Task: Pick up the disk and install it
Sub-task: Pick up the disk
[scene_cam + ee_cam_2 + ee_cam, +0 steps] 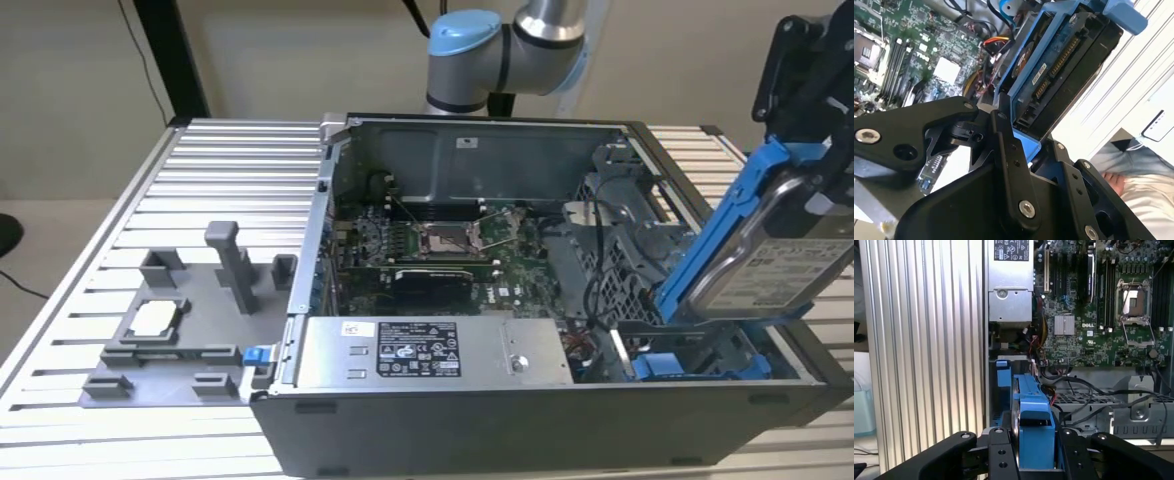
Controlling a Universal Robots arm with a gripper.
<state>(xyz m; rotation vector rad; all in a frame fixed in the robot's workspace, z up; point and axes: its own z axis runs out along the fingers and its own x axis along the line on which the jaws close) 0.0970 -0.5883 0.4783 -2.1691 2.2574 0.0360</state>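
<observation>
Cables (1089,395) and a perforated grey metal drive cage (627,262) lie under the flat silver-metal disk (781,270) in its blue plastic bracket. The disk is held tilted over the open grey computer case (534,420), at the exterior view's right. The black gripper (1036,452) is clamped on the bracket's end. A green motherboard (441,240) and a grey power-supply box (427,350) are seen inside the case. A grey tray (187,345) is set on the ribbed aluminium table (227,180), before a beige wall (294,50).
</observation>
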